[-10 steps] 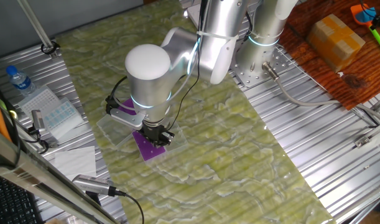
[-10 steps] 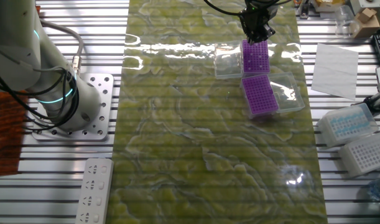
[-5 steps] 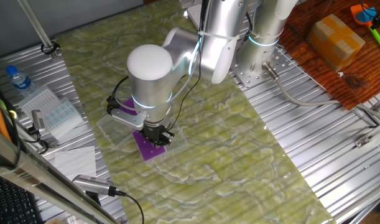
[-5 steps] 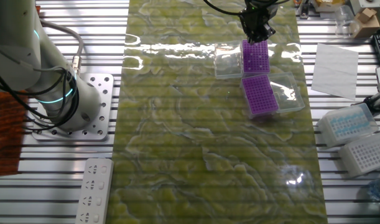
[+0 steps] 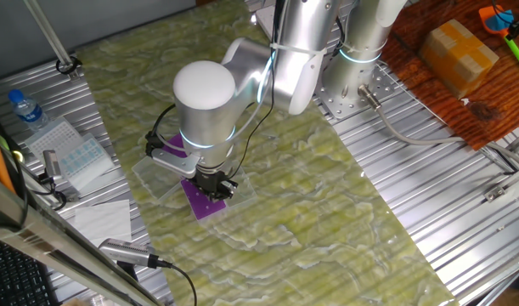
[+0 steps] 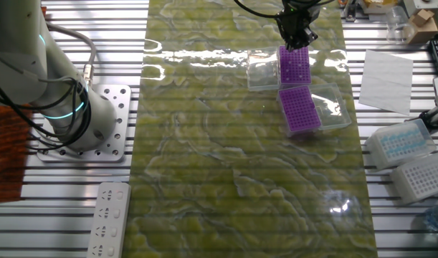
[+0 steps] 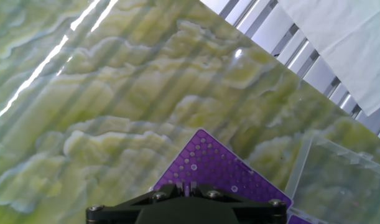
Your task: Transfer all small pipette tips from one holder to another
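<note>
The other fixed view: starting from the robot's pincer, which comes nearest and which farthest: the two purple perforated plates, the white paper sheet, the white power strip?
1. Purple perforated plate just below the pincer.
2. Second purple plate, lower.
3. White paper sheet, far right.
4. White power strip, bottom left.

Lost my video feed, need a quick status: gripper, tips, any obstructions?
Gripper low over far purple holder, jaws closed. Tips show as pale dots in that plate. Second purple holder alongside; nothing blocking.
</note>
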You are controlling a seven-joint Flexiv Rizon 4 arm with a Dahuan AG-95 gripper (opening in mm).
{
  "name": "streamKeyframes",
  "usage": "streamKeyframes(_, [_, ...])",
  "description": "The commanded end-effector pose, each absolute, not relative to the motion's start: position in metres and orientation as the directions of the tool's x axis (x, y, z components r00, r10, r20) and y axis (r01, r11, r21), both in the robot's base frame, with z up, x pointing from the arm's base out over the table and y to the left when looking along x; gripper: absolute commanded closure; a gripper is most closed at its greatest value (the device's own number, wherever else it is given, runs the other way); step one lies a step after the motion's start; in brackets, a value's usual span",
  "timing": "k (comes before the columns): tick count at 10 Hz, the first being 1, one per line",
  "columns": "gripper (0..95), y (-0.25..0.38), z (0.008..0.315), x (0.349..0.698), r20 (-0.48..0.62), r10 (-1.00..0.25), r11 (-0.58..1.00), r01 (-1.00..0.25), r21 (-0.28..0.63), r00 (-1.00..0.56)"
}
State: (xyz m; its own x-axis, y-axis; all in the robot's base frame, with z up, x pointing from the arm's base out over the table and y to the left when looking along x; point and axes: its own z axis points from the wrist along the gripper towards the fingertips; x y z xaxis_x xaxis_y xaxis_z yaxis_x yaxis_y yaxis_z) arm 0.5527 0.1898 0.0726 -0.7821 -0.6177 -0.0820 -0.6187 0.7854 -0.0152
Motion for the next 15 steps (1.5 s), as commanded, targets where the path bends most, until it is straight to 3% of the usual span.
streamKeyframes(1, [95.0,0.189,0.0725,0.553,-0.083,-0.618,0.786,-0.619,-0.015,-0.782])
streamKeyframes(11, [95.0,0.1878,0.0684,0.5551,-0.082,-0.624,0.78,-0.625,-0.016,-0.777])
streamKeyframes(13, [57.0,0.1873,0.0666,0.5556,-0.078,-0.642,0.765,-0.643,-0.017,-0.762])
streamKeyframes(14, [57.0,0.1872,0.0664,0.5556,-0.075,-0.644,0.764,-0.645,-0.015,-0.761])
streamKeyframes(15, [38.0,0.1872,0.0664,0.5555,-0.069,-0.645,0.763,-0.646,-0.016,-0.761])
